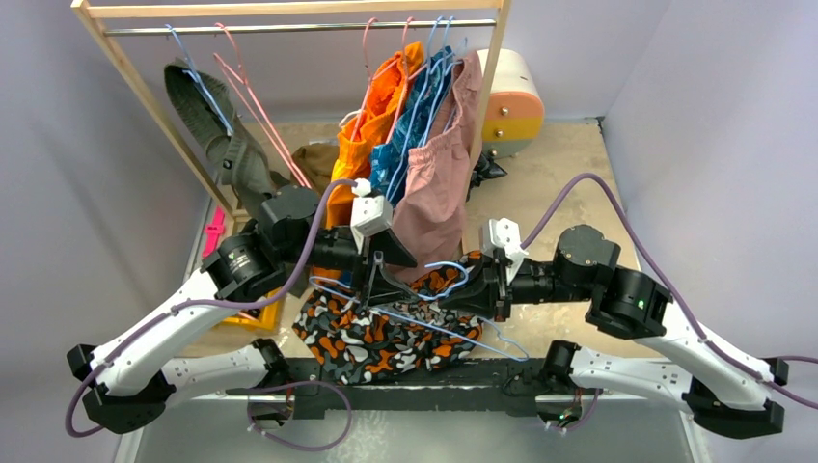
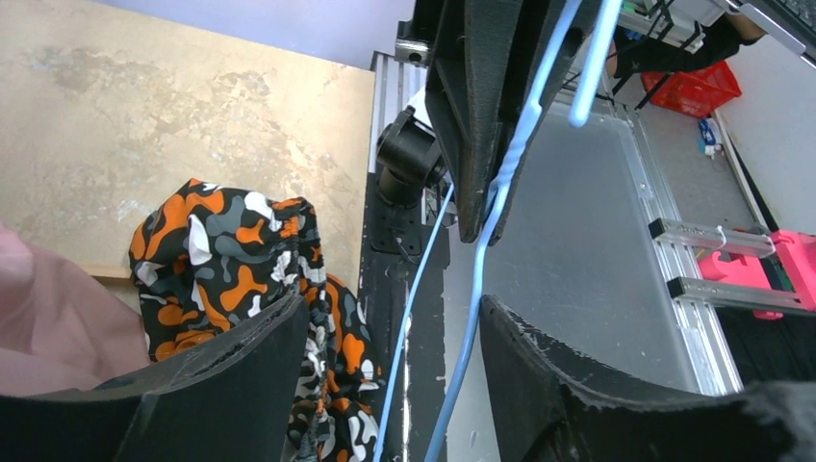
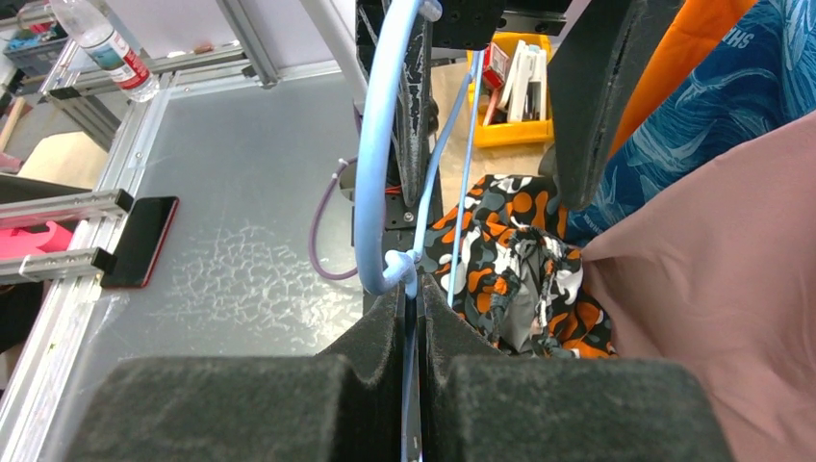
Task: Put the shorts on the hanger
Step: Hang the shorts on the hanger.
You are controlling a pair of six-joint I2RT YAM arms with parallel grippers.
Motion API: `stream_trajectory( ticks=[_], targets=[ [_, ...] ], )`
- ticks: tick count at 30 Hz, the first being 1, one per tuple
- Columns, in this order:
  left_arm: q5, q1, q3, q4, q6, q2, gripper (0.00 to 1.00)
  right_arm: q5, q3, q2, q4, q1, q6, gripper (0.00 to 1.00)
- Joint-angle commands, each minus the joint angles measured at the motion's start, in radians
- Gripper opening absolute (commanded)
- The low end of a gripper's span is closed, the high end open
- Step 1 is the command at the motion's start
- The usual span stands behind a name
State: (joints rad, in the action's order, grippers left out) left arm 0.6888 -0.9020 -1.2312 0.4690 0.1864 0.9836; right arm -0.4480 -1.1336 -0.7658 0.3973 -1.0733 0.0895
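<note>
The right gripper [image 3: 412, 306] has its fingers pressed together on the hanger [image 3: 369, 173], pinching the thin light-blue wire just below the twisted neck. In the right wrist view the hook curves away towards 12 o'clock from that pinch.

The left gripper [image 2: 390, 322] faces it with fingers spread. Two blue strands of the hanger pass through the gap without clearly touching either pad, so it holds nothing.

Seen from overhead, the two grippers meet nose to nose at mid-table, the left coming in from 9 o'clock and the right from 3 o'clock.

The shorts [image 1: 371, 345] lie bunched in a heap at 6 o'clock from the grippers, at the table's [image 1: 569, 174] near edge by the arm bases. The hanger's long wires slant across above them – whether wire and cloth touch, I cannot tell.

At 12 o'clock the wooden rack [image 1: 289, 8] carries orange shorts [image 1: 371, 125], a blue patterned garment [image 1: 410, 135] and dusty-pink shorts [image 1: 439, 183] – the pink ones hang down to just beside the left wrist.
</note>
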Motion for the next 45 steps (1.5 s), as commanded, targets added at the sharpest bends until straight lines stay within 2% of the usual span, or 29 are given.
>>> stream_trajectory(
  ticks=[1,5,9,12,13,17,22,23,27,28,36,42,45],
  targets=[
    [0.034,-0.014,-0.007,-0.074,-0.013,-0.007,0.61,-0.027,-0.054,-0.008,-0.077,-0.003,0.012,0.00],
    [0.045,-0.021,0.001,-0.081,-0.010,-0.008,0.46,-0.015,-0.059,-0.010,-0.092,-0.002,0.009,0.00],
    [0.039,-0.021,0.001,-0.112,0.019,-0.018,0.25,-0.020,-0.060,-0.016,-0.107,-0.003,0.010,0.00],
    [-0.011,-0.021,-0.001,-0.151,0.056,-0.029,0.02,-0.021,-0.066,-0.026,-0.116,-0.003,0.022,0.00],
    [-0.014,-0.021,-0.002,-0.168,0.069,-0.035,0.00,-0.022,-0.068,-0.030,-0.118,-0.003,0.024,0.00],
    [-0.036,-0.021,-0.007,-0.223,0.103,-0.056,0.00,0.025,-0.095,-0.050,-0.142,-0.002,0.033,0.00],
    [-0.089,-0.021,-0.008,-0.217,0.091,-0.062,0.00,0.055,-0.125,-0.080,-0.133,-0.002,0.048,0.00],
    [-0.093,-0.021,-0.007,-0.217,0.088,-0.062,0.00,0.055,-0.128,-0.084,-0.130,-0.002,0.049,0.04],
    [-0.115,-0.021,-0.003,-0.218,0.076,-0.073,0.00,0.056,-0.136,-0.085,-0.108,-0.002,0.053,0.34],
    [-0.121,-0.021,0.000,-0.221,0.074,-0.077,0.00,0.057,-0.136,-0.085,-0.102,-0.002,0.055,0.38],
    [-0.117,-0.021,0.015,-0.269,0.095,-0.088,0.00,0.113,-0.130,-0.062,-0.088,-0.002,0.053,0.46],
    [-0.094,-0.021,0.027,-0.293,0.109,-0.091,0.00,0.175,-0.118,-0.007,-0.114,-0.002,0.083,0.61],
    [-0.078,-0.021,0.034,-0.308,0.115,-0.095,0.00,0.205,-0.129,-0.008,-0.122,-0.003,0.095,0.62]
  ],
)
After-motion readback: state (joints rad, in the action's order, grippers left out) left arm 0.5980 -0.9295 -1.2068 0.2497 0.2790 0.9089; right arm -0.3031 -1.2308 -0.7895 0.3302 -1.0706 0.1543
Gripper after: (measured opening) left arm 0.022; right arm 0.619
